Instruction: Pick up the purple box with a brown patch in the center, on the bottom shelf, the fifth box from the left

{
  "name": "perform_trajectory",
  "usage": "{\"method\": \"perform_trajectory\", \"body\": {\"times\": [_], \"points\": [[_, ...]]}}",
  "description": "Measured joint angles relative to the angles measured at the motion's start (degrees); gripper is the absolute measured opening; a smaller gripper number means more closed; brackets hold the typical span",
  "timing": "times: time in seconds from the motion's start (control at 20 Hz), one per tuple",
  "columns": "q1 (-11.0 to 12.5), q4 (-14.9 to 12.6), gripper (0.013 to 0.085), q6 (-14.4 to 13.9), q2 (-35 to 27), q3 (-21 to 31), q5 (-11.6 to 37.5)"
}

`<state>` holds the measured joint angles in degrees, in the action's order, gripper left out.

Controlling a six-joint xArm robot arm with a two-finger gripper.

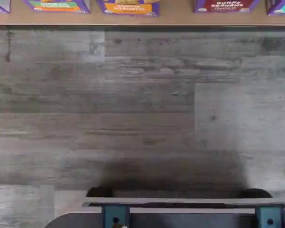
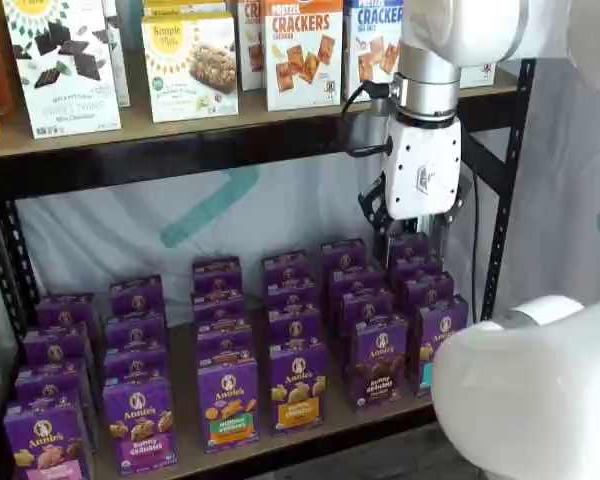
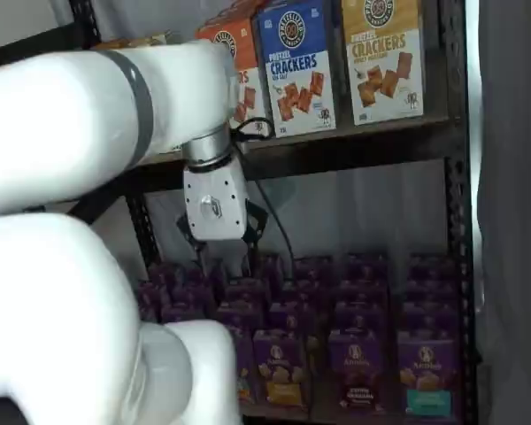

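Clearly, the wide-spread hand [image 2: 417, 232] hangs above the rows; the orange-band carton [image 2: 298, 385] just left of the purple box [image 2: 377, 372] could be grabbed instead.

Mock shop: black steel rack [image 2: 508, 150] stocked with cracker cartons [image 2: 302, 52] (draped sheet behind), wood-look floor [image 1: 142, 109]

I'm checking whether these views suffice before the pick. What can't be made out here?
- The purple box: its front-row face shows in both shelf views; the wrist view cuts it off at the picture's edge.
- The gripper: in one shelf view its dark fingers blend into the purple boxes behind, so no gap is discernible.
- The bottom shelf: the arm's white link hides one end.
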<state>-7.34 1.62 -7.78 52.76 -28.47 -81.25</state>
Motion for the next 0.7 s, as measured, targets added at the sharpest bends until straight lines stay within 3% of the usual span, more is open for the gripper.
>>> {"method": "perform_trajectory", "body": {"times": [0.15, 0.55, 0.7], "points": [[-2.03, -3.58, 0.085, -2.46, -0.56, -0.41, -0.68], [-2.67, -4.84, 0.085, -3.38, -2.81, -0.18, -0.3], [-2.56, -4.94, 0.085, -3.48, -3.24, 1.44, 2.58]]}}
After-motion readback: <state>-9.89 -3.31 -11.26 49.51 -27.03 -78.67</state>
